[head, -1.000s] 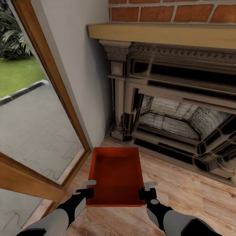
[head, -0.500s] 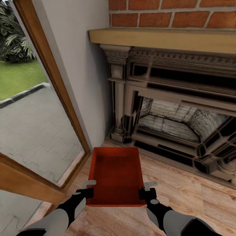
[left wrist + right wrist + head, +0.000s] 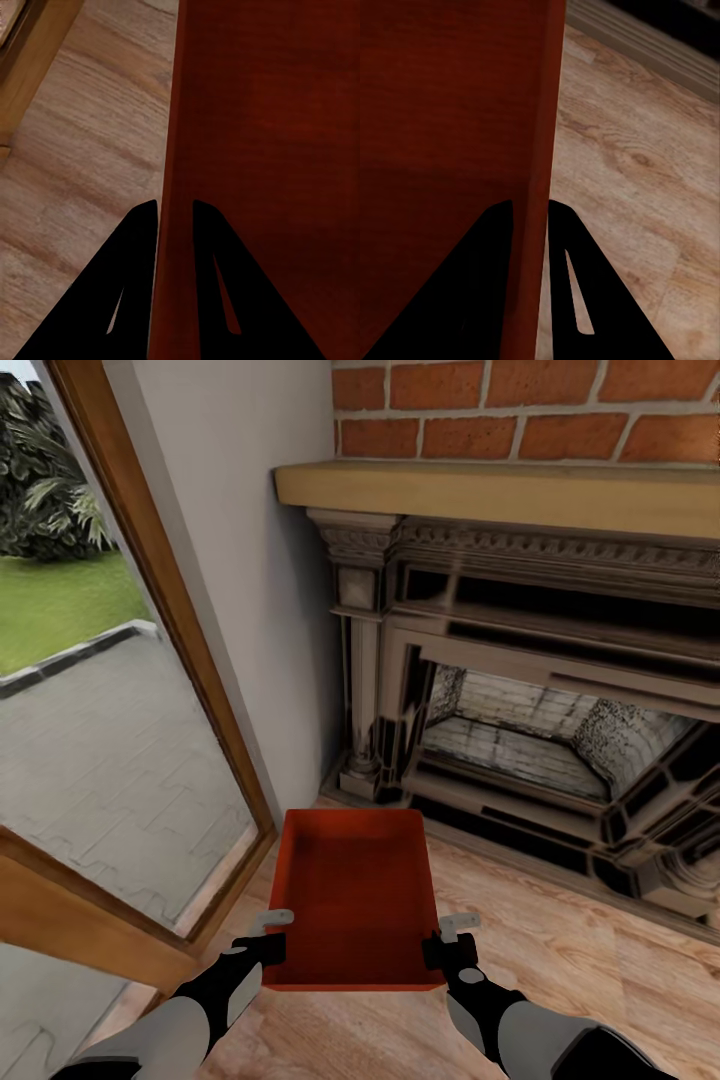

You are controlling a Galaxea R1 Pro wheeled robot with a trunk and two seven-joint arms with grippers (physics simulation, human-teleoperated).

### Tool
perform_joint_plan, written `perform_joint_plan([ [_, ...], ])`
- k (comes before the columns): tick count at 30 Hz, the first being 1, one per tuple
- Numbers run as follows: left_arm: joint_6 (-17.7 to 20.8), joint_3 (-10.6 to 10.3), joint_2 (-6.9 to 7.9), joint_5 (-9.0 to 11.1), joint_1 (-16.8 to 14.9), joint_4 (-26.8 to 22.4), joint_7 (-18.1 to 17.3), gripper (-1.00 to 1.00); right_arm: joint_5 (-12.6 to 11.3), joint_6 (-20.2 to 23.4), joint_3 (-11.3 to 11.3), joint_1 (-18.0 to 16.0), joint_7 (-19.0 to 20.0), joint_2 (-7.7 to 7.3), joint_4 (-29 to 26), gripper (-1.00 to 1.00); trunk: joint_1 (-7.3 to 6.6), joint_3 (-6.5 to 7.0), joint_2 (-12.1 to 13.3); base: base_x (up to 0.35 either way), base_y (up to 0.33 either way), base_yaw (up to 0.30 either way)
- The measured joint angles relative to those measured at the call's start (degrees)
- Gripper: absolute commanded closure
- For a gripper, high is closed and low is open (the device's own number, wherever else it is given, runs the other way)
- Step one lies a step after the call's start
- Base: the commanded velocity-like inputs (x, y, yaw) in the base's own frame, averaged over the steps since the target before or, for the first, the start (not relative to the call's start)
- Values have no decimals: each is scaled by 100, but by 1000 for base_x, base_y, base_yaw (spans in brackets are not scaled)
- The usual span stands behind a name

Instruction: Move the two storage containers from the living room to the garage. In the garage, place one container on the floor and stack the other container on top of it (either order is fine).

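Head view, living room. Nearest the camera, the left gripper (image 3: 272,934) and the right gripper (image 3: 447,938) each gripped one long side wall of a single orange-red storage container (image 3: 352,890), near its closer end. In the left wrist view, the left gripper (image 3: 175,214) had one finger (image 3: 135,255) outside the thin wall and the other inside, clenched on the container (image 3: 262,135). In the right wrist view, the right gripper (image 3: 529,214) straddled the opposite wall of the container (image 3: 442,97) in the same manner, one finger (image 3: 566,247) on the outer side, closed on the wall. The container was open-topped and empty, its long axis pointing away from the robot, held between the two arms over the light wood plank floor (image 3: 560,950); whether its base touched the planks could not be told. Left of the container stood the wood-framed glass door (image 3: 190,660), with paving and grass seen through it. Beyond the container, a pale wall (image 3: 260,560) met the ornate dark fireplace (image 3: 540,690), which was topped by a wooden mantel (image 3: 500,485) and the red brick chimney (image 3: 530,410).
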Motion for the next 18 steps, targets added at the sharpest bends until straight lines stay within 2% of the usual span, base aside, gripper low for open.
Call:
perform_joint_plan([
  [18, 0, 7, -2, -11, 0, -1, 1, 100, -13, -7, 7, 0, -1, 1, 3, 100, 0, 160, 0, 0, 0, 0],
])
